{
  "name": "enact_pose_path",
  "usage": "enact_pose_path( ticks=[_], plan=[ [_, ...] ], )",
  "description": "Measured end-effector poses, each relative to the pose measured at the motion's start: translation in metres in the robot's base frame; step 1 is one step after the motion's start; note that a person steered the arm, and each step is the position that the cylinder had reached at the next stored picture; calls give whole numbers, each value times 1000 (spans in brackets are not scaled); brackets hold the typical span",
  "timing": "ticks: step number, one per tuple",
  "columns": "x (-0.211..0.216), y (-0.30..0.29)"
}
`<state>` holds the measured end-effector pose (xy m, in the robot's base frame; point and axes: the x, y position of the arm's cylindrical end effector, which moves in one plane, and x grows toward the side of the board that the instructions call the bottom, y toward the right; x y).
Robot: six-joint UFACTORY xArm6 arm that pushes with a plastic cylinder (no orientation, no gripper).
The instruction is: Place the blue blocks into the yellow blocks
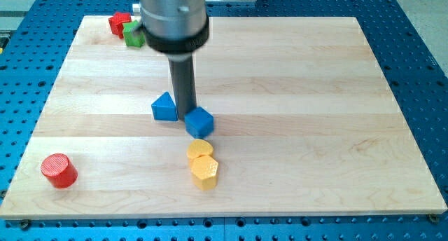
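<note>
My tip [186, 115] rests on the wooden board, between two blue blocks. A blue triangular block [164, 107] lies just to the view's left of the tip. A blue cube [199, 121] lies just to the tip's right and below it, touching or nearly touching the rod. Below the cube lie two yellow blocks pressed together: a rounded yellow block [199, 150] and a yellow hexagonal block [204, 171] under it. The blue cube touches or nearly touches the upper yellow block.
A red cylinder [59, 170] stands near the board's bottom left corner. A red block [119, 22] and a green block [134, 34] sit together at the top left, partly behind the arm's body. The board [315, 129] lies on a blue perforated table.
</note>
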<state>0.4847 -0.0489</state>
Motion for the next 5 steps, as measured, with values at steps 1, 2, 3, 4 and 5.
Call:
enact_pose_path(
  ticks=[1, 2, 3, 4, 5],
  plan=[
    [-7, 18],
    [-55, 10],
    [-80, -41],
    [-9, -60],
    [28, -49]
  ],
)
